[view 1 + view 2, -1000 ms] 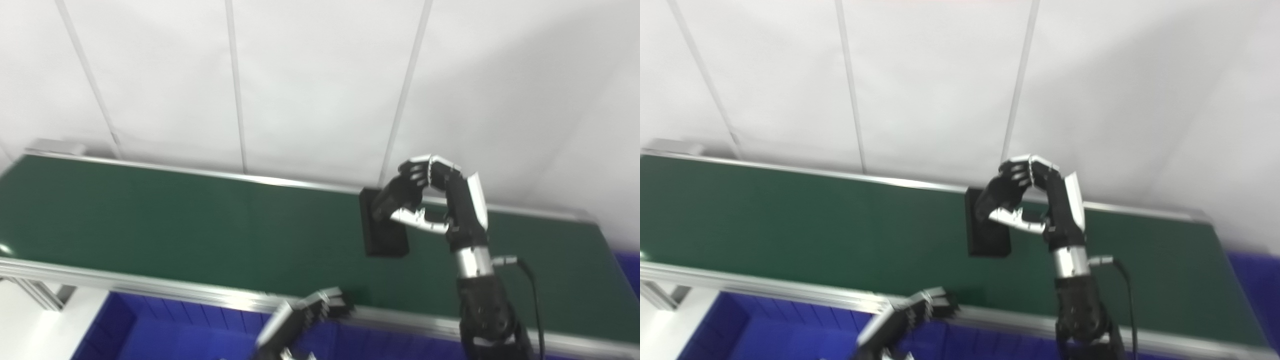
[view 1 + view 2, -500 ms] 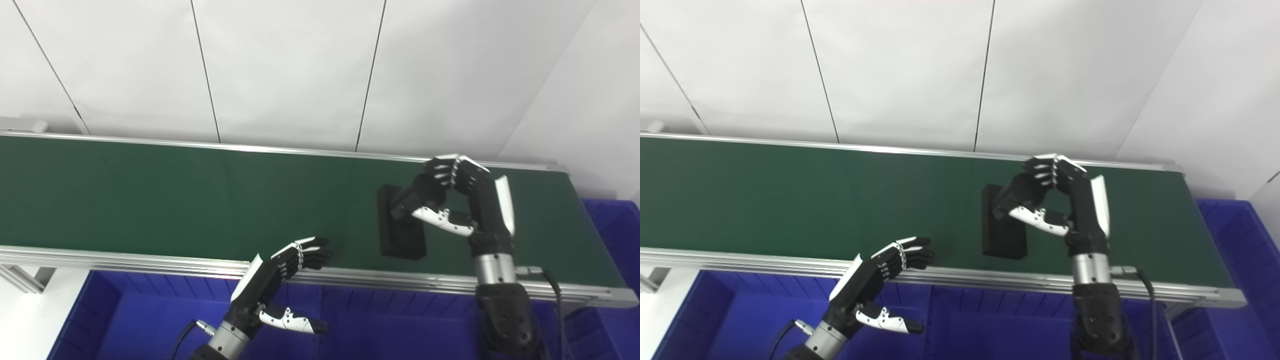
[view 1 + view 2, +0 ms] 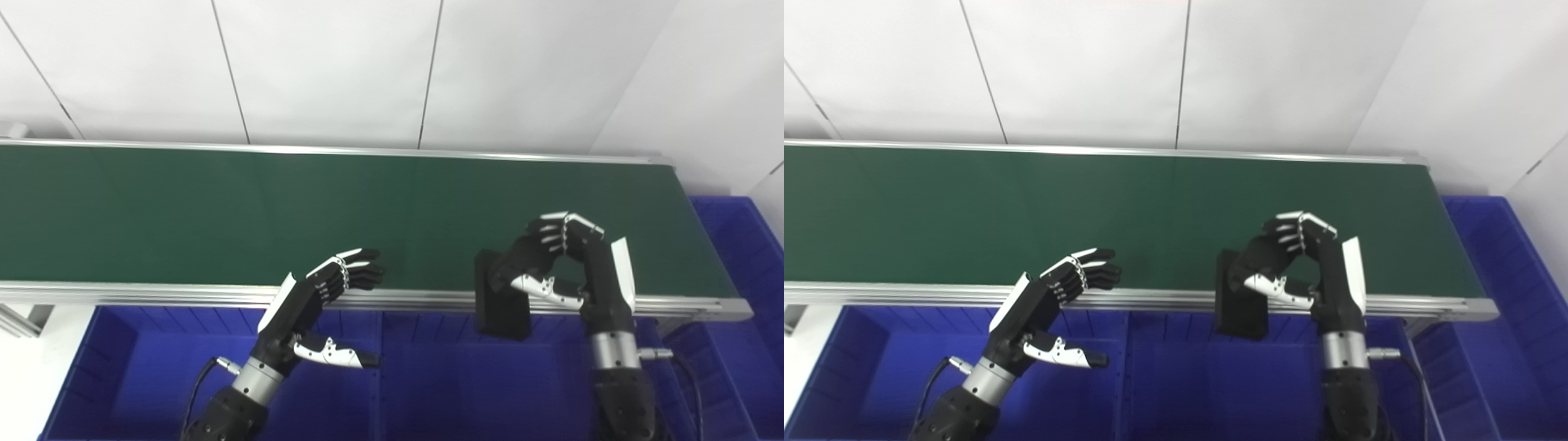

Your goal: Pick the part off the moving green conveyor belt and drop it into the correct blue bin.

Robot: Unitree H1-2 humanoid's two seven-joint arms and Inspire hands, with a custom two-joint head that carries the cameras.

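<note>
My right hand (image 3: 560,269) is shut on a flat black rectangular part (image 3: 501,295), fingers over its top edge and thumb across its near face. It holds the part upright, off the green conveyor belt (image 3: 245,208), across the belt's near rail and above a blue bin (image 3: 490,392). The same part shows in the right eye view (image 3: 1239,297). My left hand (image 3: 324,294) is open and empty, fingers apart, over the near rail at mid-picture, above another blue bin (image 3: 159,367).
Blue bins run along below the belt's near rail, split by dividers (image 3: 375,380). A further blue bin (image 3: 741,245) stands past the belt's right end. A white panelled wall (image 3: 392,67) stands behind the belt. The silver near rail (image 3: 153,294) edges the belt.
The camera has tilted down and the blur is gone. My right hand has lifted the black part off the belt and drawn it toward me, over the rail and bin. The left hand has risen slightly.
</note>
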